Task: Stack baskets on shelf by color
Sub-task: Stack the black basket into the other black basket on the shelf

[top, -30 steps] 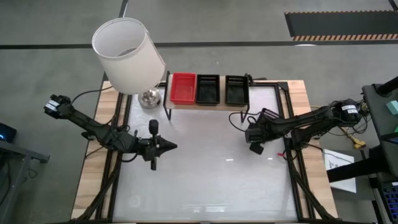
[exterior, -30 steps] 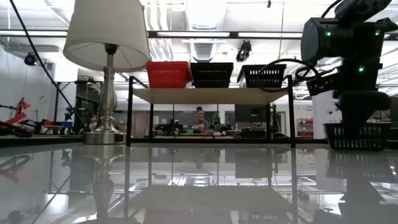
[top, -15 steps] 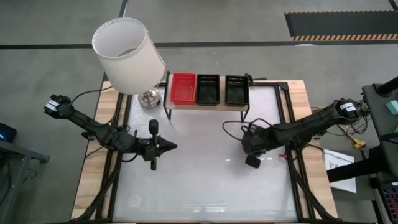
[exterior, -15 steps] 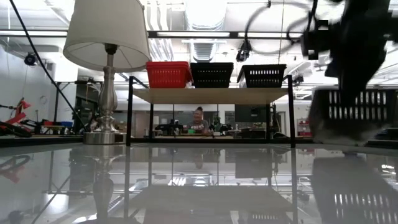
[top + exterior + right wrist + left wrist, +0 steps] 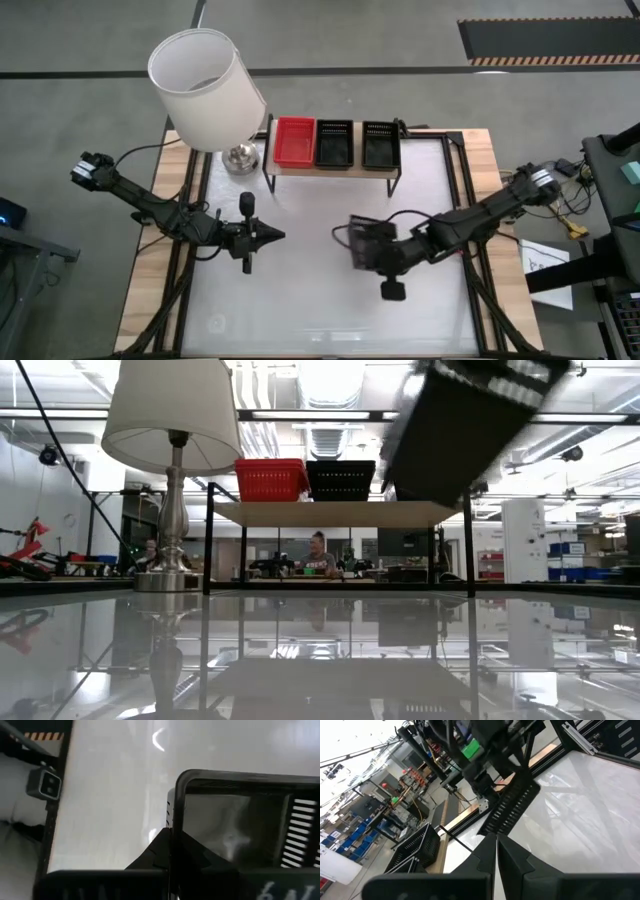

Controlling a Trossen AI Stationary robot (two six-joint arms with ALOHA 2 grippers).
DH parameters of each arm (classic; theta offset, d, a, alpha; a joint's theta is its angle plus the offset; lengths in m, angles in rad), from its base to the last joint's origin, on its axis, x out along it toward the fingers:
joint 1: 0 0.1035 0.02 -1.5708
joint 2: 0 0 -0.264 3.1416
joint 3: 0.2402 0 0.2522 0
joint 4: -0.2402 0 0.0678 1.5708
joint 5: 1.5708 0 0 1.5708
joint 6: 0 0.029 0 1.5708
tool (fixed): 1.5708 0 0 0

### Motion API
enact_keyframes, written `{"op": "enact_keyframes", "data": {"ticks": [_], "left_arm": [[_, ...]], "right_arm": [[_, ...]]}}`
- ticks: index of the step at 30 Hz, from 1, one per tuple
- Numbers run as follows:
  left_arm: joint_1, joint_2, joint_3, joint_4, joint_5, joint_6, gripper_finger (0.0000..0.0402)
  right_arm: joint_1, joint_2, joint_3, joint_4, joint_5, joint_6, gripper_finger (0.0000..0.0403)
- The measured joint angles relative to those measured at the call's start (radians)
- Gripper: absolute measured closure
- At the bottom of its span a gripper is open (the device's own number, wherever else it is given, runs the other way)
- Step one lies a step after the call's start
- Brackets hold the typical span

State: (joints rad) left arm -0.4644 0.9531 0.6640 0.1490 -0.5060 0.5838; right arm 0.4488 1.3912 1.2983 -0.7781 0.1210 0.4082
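On the shelf at the far middle stand a red basket and two black baskets, bottoms on the plank. My right gripper hangs over the table's middle right, shut on another black basket, which shows tilted and high in the low view. There it hides the shelf's right basket. My left gripper stands shut and empty over the table's left middle, pointing toward the right. My right gripper pinches one side wall of the black basket at its rim, one finger inside the basket and one outside. The fingers slant down from the table's right side. The basket is lifted clear of the table and hangs tilted.
A lamp with a white shade and a metal base stands at the far left beside the shelf. The glossy table top lies bare toward the near edge. Black frame rails run along the sides. A person sits far behind the shelf.
My right gripper has risen and swung from the table's right side toward its middle and near edge, turning as it went. The black basket came up off the table with it, lifted clear and tipped over at a slant.
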Motion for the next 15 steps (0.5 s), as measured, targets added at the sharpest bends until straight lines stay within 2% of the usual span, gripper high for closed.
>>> {"op": "enact_keyframes", "data": {"ticks": [5,12,15], "left_arm": [[0.0,0.0,0.0,0.0,0.0,0.0,0.0402],[0.0,0.0,-0.002,0.0,0.0,0.0,0.0402],[0.0,0.0,-0.003,0.0,0.0,0.0,0.0402]], "right_arm": [[-0.004,0.12,0.22,-0.081,0.049,-0.217,0.0394],[-0.039,0.251,0.55,-0.426,0.354,-0.402,0.0394],[-0.091,0.28,0.667,-0.554,0.417,-0.426,0.0394]]}}
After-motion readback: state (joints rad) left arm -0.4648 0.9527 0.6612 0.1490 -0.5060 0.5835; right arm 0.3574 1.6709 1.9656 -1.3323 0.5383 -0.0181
